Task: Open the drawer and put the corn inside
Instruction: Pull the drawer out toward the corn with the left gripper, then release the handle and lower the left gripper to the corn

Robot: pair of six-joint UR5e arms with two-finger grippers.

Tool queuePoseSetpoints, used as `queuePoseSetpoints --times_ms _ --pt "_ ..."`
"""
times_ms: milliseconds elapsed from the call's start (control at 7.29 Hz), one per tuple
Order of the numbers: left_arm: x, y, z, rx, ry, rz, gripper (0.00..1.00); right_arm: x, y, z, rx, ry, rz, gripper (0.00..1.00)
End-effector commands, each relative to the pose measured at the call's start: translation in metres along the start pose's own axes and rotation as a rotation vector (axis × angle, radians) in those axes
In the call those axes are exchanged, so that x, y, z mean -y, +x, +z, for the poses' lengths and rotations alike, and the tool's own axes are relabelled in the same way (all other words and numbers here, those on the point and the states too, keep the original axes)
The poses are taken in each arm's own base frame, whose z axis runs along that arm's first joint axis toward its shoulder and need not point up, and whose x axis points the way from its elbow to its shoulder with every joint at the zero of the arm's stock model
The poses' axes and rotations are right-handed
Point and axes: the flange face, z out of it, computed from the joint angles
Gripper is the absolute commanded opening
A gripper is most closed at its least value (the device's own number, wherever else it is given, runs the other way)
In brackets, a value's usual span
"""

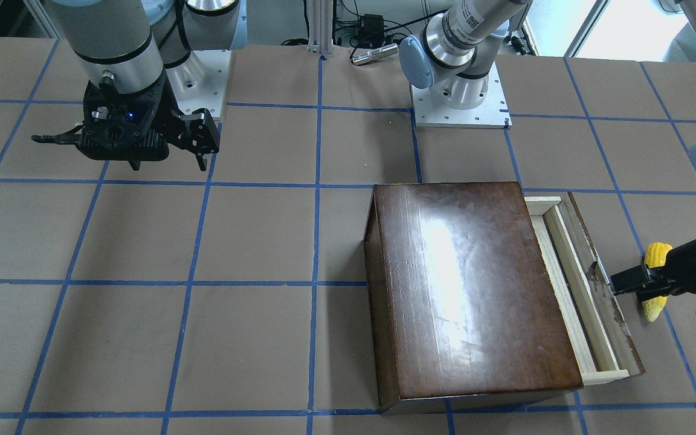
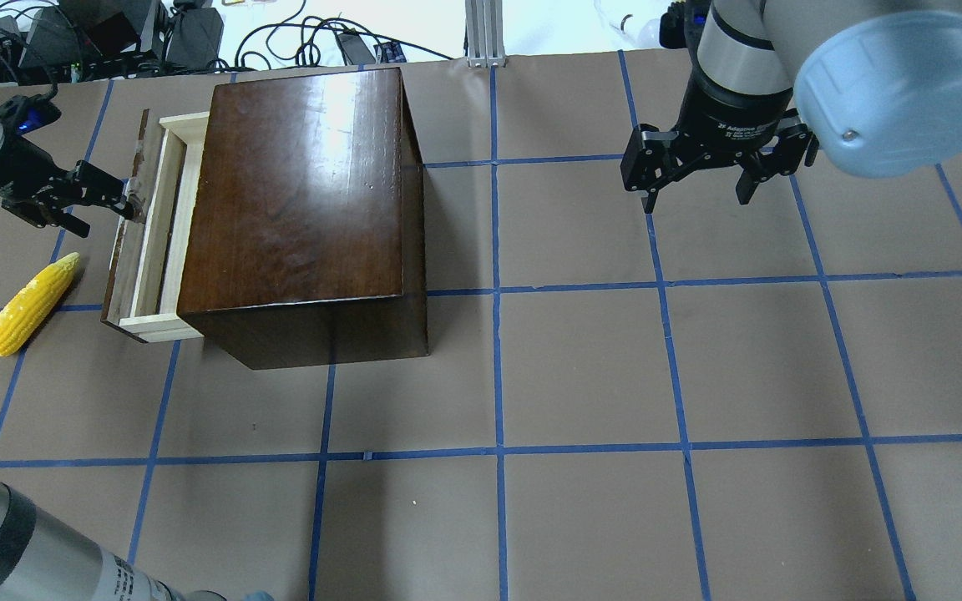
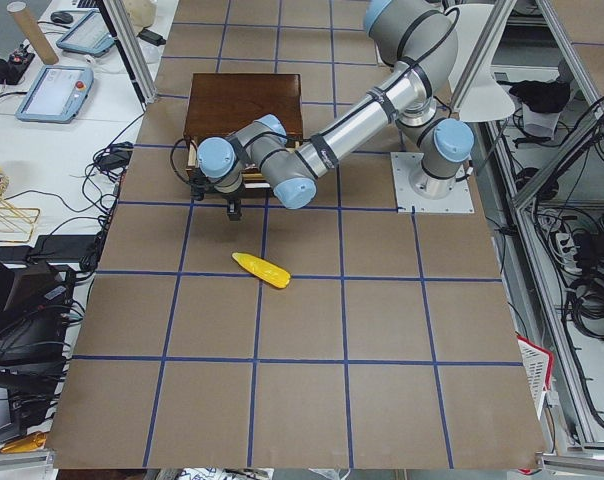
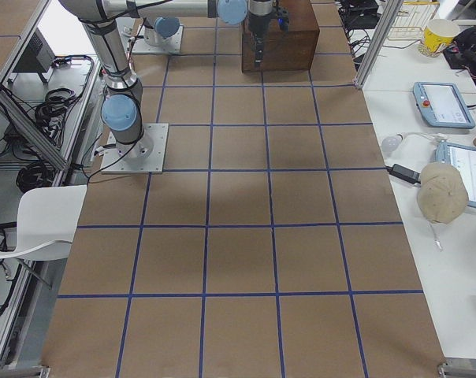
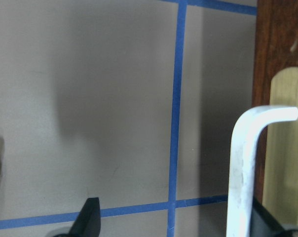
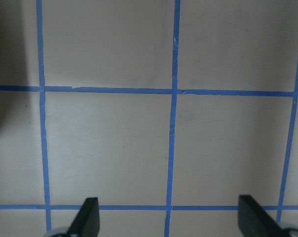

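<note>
The dark-brown box [image 2: 297, 192] stands on the table. Its drawer [image 2: 165, 225] of pale wood is pulled partly out toward the table's left end. My left gripper [image 2: 126, 196] is at the drawer's front panel. In the left wrist view its fingers [image 5: 90, 217] stand wide apart with the metal handle [image 5: 242, 163] between them, close to the right finger, so it is open. The yellow corn [image 2: 30, 305] lies on the table just outside the drawer front, beside the left gripper. My right gripper [image 2: 698, 188] hangs open and empty over bare table, far from the box.
The table is brown board with blue tape lines [image 2: 498, 292]. The two arm bases [image 1: 460, 103] stand at the robot's side. The left arm's forearm [image 2: 22, 542] crosses the near left corner of the overhead view.
</note>
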Motion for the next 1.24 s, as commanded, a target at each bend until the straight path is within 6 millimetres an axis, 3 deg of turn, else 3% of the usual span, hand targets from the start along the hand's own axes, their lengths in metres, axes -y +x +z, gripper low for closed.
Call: queuePoseSetpoints --times_ms 0,275,686,1098 --pt "0.0 -0.004 -0.001 0.003 0.004 -0.002 1.0 0.0 0.0 0.0 0.0 0.0 0.0 1.0" --pt "-0.004 -0.02 -0.008 0.005 0.015 -0.014 1.0 0.0 0.0 0.0 0.0 0.0 0.0 1.0" --pt "-0.003 -0.02 -0.013 0.011 0.023 -0.012 1.0 0.0 0.0 0.0 0.0 0.0 0.0 1.0" --pt "-0.003 -0.019 -0.031 0.056 0.031 -0.007 1.0 0.0 0.0 0.0 0.0 0.0 0.0 1.0"
